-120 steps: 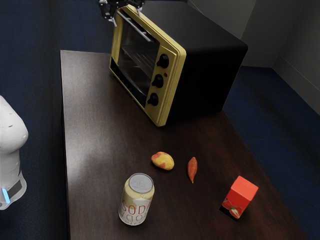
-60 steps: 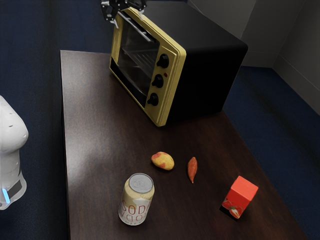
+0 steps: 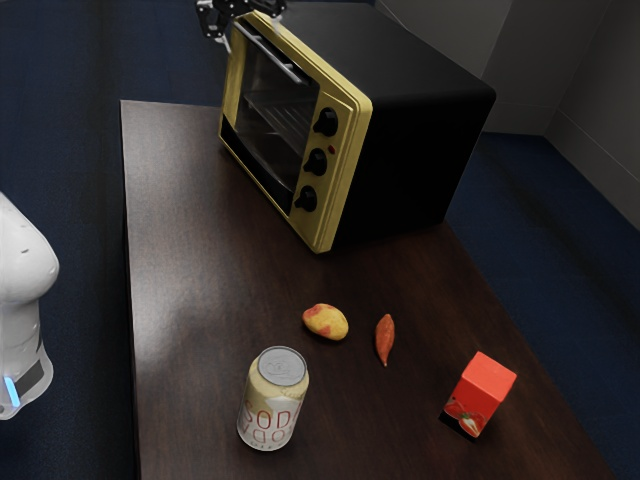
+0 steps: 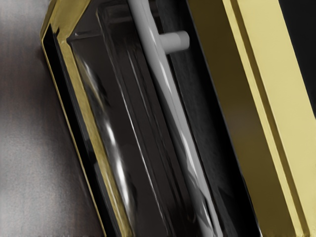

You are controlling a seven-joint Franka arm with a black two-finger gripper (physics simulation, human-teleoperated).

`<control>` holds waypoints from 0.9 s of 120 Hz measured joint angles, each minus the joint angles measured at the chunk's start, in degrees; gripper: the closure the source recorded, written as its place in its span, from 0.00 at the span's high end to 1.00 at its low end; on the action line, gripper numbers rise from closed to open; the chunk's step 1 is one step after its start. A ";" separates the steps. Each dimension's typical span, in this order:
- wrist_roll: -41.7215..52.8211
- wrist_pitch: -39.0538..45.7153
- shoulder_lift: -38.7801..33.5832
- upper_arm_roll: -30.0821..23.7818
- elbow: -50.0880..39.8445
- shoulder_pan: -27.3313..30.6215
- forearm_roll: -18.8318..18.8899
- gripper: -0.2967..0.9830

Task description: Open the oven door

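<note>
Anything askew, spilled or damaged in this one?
Nothing stands out. The oven stands squarely on the table, the soda can is upright and undented on its visible side, and I see no spill around it or the red carton.

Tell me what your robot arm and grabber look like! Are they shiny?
The parts of my arm you can see are smooth, white and rounded, a bit shiny, with a dark grey patch and a bright blue strip low down. My gripper is black with little pale dots, and its fingers look light grey.
</note>
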 joint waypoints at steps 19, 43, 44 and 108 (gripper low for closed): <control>-4.68 -1.11 -0.16 -0.01 -0.11 -0.41 -4.53 0.77; -10.13 -1.91 -0.84 -0.01 -1.05 1.09 -6.55 0.77; -10.32 -1.93 -0.84 -0.01 -1.06 1.16 -6.58 0.77; -18.23 -2.10 -0.32 -0.01 -0.87 4.40 -8.17 0.77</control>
